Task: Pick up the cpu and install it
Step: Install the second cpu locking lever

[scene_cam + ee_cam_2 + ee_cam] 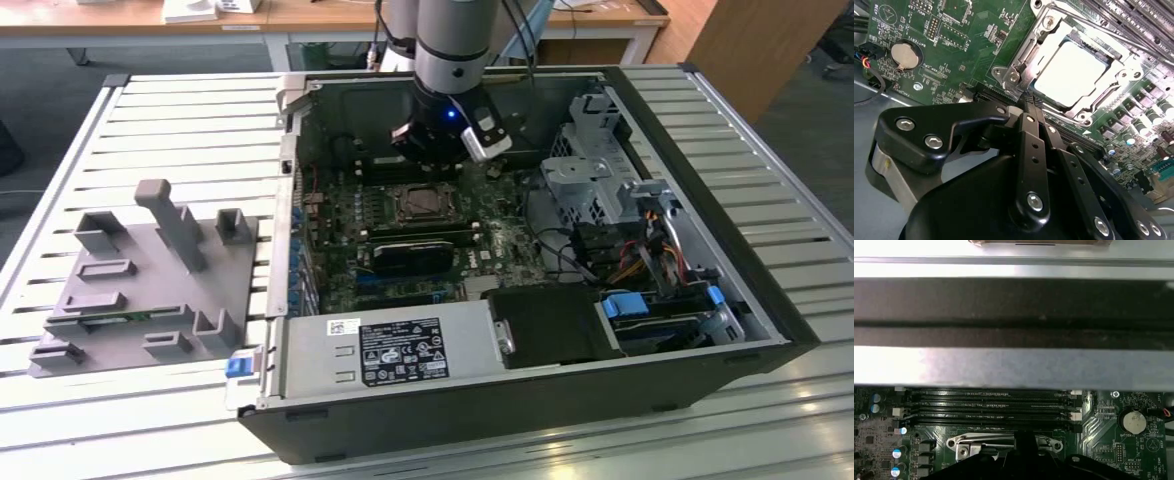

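Slatted white table (134, 120), grey tray (147, 285) (upright posts), open computer case (747, 250)

You've got bright overhead light washing out the slatted table (160, 130) at the exterior view's left w/ the case interior (441, 220) dim, hard glare blowing out the cpu (1074, 75) lid in the second wrist view, and the gripper (1030, 107) soft, close-up.

cpu (1074, 75) seated in socket frame (1021, 65) on motherboard (964, 55); hand (1030, 102) fingers together, just beside the frame.
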Controlling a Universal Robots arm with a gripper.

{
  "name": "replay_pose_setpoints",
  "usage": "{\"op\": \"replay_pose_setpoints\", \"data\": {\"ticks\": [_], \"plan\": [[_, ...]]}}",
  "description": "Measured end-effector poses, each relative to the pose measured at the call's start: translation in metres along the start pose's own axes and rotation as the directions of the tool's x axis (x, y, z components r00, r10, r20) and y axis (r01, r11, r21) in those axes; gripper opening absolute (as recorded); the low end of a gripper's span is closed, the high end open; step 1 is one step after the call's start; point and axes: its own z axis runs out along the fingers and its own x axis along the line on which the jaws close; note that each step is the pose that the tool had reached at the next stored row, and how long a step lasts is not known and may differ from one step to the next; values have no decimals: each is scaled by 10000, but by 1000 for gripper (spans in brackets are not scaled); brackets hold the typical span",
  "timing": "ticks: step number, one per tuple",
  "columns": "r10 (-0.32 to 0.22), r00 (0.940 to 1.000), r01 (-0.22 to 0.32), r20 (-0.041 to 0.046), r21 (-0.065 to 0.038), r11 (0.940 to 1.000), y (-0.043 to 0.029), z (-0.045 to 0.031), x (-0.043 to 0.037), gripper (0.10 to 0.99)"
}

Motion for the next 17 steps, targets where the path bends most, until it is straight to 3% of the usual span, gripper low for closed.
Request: {"op": "replay_pose_setpoints", "data": {"ticks": [17], "plan": [[1,10000,-1,1,-1,10000,-75,-8,-7,106]]}}
